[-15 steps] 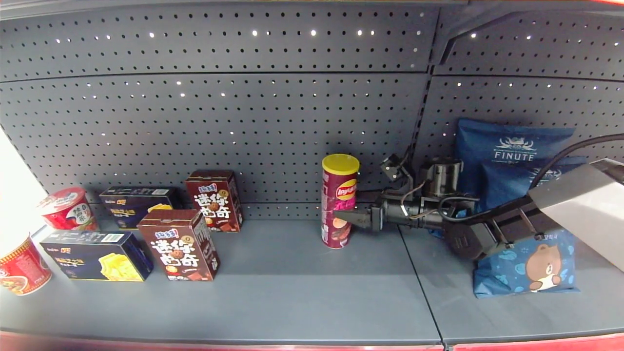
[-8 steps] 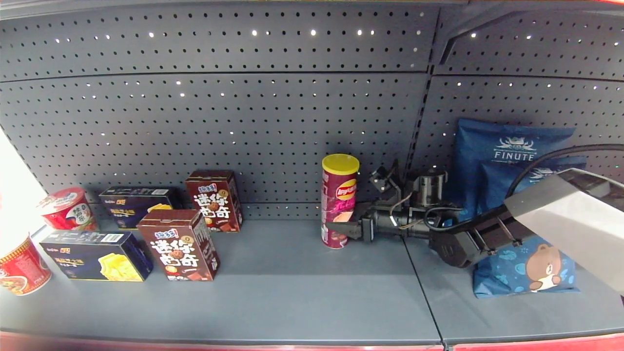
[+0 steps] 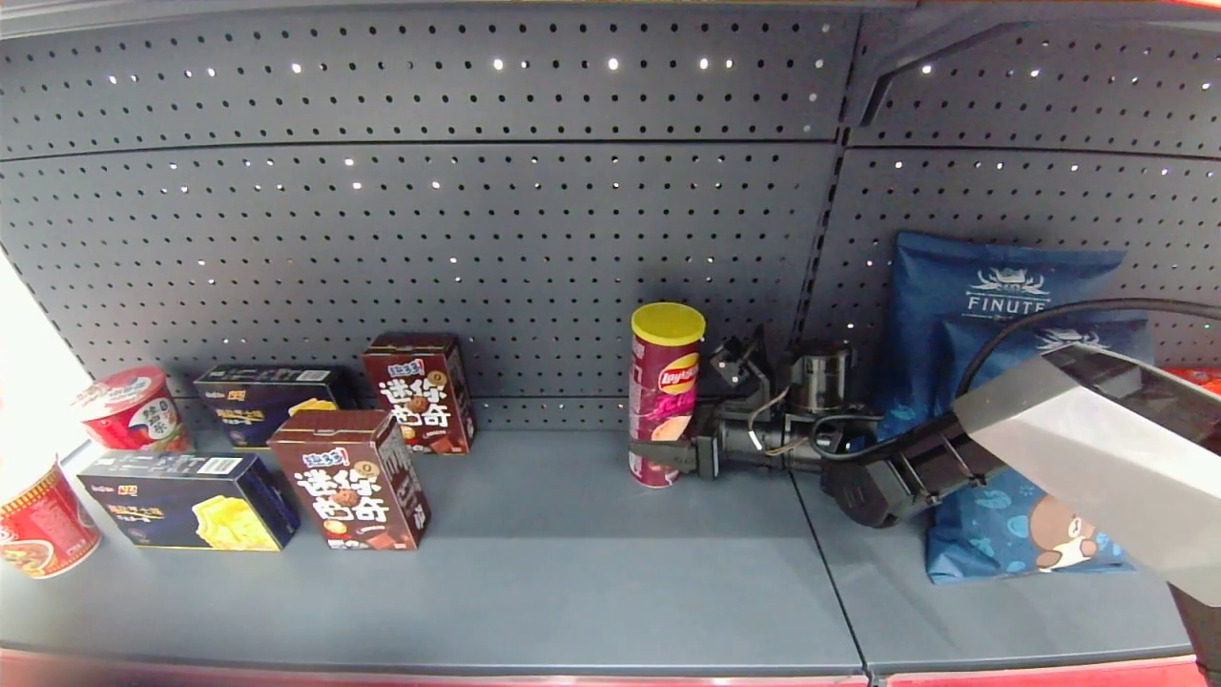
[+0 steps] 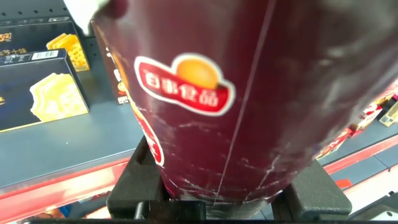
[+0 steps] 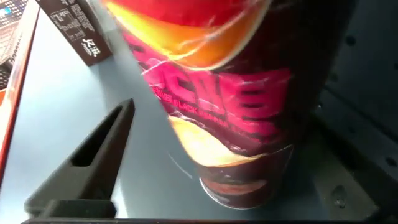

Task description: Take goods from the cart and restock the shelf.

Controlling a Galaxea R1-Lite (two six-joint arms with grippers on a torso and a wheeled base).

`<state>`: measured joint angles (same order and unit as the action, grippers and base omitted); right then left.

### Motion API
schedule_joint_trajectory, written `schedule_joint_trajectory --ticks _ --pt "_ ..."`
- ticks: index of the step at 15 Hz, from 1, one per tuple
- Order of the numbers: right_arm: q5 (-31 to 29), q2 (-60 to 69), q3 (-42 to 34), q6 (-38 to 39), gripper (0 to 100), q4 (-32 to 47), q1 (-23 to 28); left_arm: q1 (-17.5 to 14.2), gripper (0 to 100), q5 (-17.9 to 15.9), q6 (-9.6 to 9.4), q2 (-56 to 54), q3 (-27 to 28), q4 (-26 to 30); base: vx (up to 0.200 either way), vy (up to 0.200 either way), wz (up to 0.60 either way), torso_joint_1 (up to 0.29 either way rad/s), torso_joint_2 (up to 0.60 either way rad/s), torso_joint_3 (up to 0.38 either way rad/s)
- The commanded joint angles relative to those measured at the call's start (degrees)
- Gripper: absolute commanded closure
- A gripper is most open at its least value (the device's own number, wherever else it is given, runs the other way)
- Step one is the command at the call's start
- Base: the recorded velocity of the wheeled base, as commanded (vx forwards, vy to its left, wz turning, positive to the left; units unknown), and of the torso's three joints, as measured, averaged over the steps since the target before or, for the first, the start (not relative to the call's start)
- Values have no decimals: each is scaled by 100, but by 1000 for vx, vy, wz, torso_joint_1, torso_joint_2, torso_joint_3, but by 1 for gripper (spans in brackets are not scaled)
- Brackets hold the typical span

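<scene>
Note maroon cylindrical chip can with yellow lid (image 3: 665,382) upright on grey metal shelf (image 3: 572,572), flanked low by open, empty right jaws. Close right jaws on the can; avoid clipping and toppling it. Note second maroon can (image 4: 236,93) clamped in left jaws; beware slippage.

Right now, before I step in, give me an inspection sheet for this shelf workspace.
Surface: grey shelf, flat, with a panel seam to the right of the standing can.
Job's things: standing can, yellow lid, upright on the shelf; held can, dark red.
Clutter: two brown boxes, two dark blue boxes and two red cups on the left; blue bags on the right.
Grippers: right gripper open, low at the standing can, one finger apart from it; left gripper shut on the held can.
Cables: black cable arching over the right arm.
Surroundings: pegboard behind.
</scene>
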<state>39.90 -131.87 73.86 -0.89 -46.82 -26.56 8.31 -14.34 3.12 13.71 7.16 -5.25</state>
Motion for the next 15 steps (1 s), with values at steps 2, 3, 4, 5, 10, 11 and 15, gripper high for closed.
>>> schedule_joint_trajectory --ticks 2,3,4,5,10,11,15 --pt "-70 29 -30 1 100 7 -59 -5 100 1 4 -9 -74 -11 0 0 0 0 0 0" --pt "-219 126 -65 10 100 7 -121 -5 100 1 4 -44 -100 -11 0 0 0 0 0 0" --pt "-307 205 -109 19 100 33 -174 -5 100 1 4 -97 -109 -2 0 0 0 0 0 0" --pt "-448 425 -267 115 100 15 -270 -5 100 -8 4 -194 -162 -2 0 0 0 0 0 0" --pt "-1010 1365 -1164 45 100 33 -429 4 100 -17 -4 -308 -153 -2 0 0 0 0 0 0" --pt "-1098 1523 -1419 -43 100 7 -393 12 100 -25 -4 -317 -153 -2 0 0 0 0 0 0" --pt "-1749 1559 -1946 -166 100 -477 -490 21 100 -34 -4 -352 -197 -2 0 0 0 0 0 0"
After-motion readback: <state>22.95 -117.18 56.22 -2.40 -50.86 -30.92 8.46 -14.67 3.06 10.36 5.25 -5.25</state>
